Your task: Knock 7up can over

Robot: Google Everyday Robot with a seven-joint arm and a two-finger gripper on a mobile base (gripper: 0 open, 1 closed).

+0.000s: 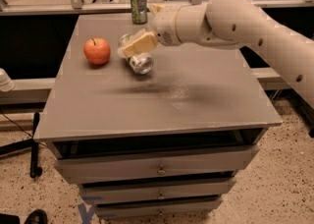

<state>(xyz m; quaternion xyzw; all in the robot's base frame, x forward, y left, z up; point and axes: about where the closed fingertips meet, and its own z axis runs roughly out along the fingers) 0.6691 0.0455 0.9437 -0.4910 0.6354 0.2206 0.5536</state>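
Note:
The 7up can is tipped over near the middle-left of the grey table. Its silver end faces the front and its pale body points back-left, partly hidden. My gripper is just above the can, not touching it, at the end of the cream arm that reaches in from the right.
A red apple sits just left of the can. A darker green can stands upright at the table's back edge. Drawers are below the tabletop. A metal rail runs behind the table.

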